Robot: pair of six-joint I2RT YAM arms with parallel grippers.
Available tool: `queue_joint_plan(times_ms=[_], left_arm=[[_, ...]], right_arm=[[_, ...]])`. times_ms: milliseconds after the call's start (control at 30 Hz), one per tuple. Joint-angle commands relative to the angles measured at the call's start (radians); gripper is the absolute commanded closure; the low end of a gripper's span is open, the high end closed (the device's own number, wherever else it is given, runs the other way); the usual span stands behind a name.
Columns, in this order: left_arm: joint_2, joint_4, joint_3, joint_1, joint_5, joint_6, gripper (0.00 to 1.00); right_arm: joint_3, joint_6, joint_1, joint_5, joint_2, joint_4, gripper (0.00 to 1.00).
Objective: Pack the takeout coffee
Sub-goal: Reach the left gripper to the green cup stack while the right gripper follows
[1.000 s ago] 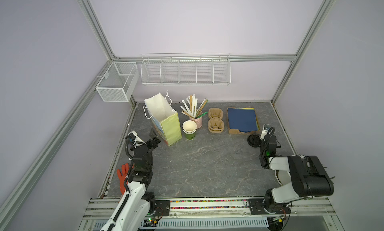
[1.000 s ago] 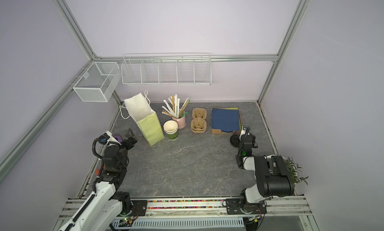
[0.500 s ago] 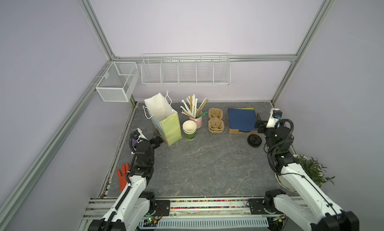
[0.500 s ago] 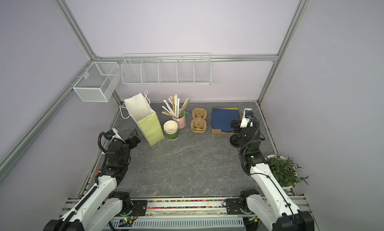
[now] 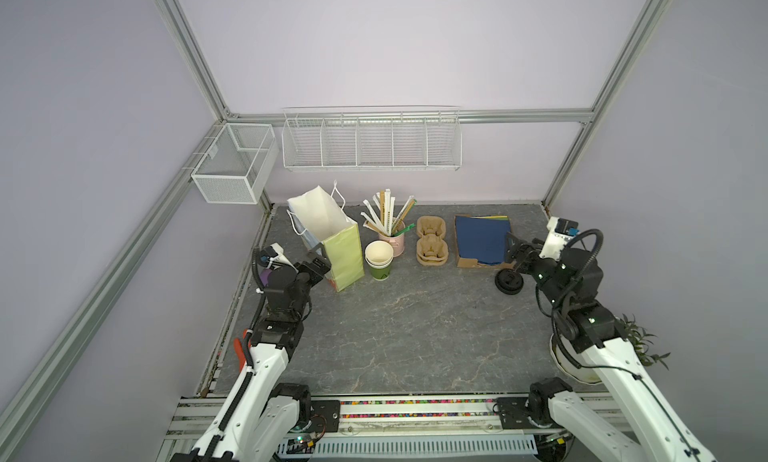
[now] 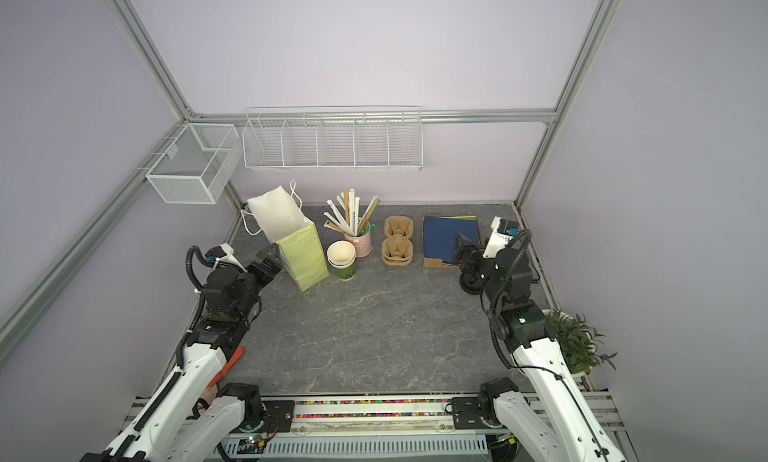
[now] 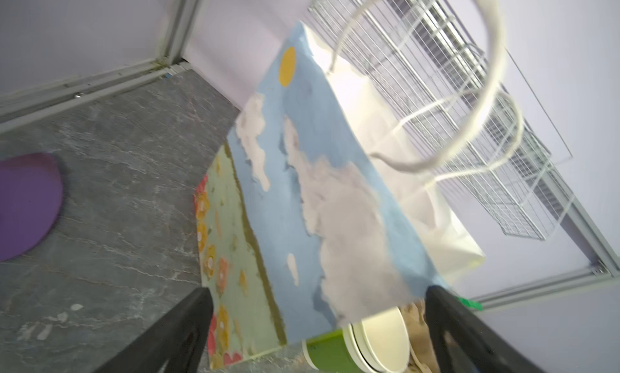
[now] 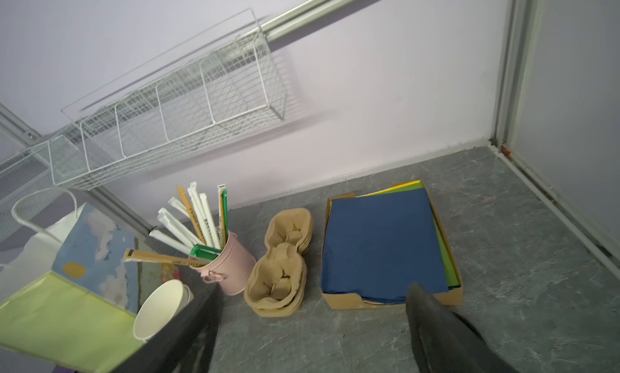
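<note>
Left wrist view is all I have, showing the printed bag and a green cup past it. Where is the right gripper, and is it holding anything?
Observer: The right gripper is open and empty. It is by the near corner of the napkin box, on the right of both top views.
Operator: What lies nearest it on the table?
Observer: A black round object, just nearer the robot's base than that gripper. I cannot tell whether it is a cup or a lid.
Operator: What's beyond the green cup?
Observer: A pink cup of wrapped straws stands just behind it, toward the back wall.
</note>
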Motion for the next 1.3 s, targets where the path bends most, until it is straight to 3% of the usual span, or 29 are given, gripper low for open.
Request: queue_joint_plan(times_ms=[0,100,233,467,800,1267], left_arm=[[-0.02,-0.22,0.079,-0.131,-0.153,0.032,0.01],[0.012,-0.357,0.165,-0.279,-0.315,0.009,0.0],[0.098,-0.506,0.295,-0.417,-0.428,-0.053,0.03],[0.392,-0.605,0.523,-0.525,-0.48,-0.109,0.06],[0.643,-0.649,0.694,-0.532,-0.488,-0.143,0.17],[0.798,-0.627,0.708,-0.484,-0.411,-0.201,0.38]], right_arm=[[0.056,0.009,0.057,-0.011,0.055,-0.217,0.12],[0.072,0.0,0.089,0.041,0.119,-0.301,0.12],[0.091,-0.021,0.114,0.09,0.189,-0.38,0.12],[0.084,-0.041,0.136,0.126,0.202,-0.414,0.12],[0.086,-0.047,0.153,0.116,0.11,-0.463,0.12],[0.089,-0.063,0.167,0.077,0.014,-0.505,0.12]])
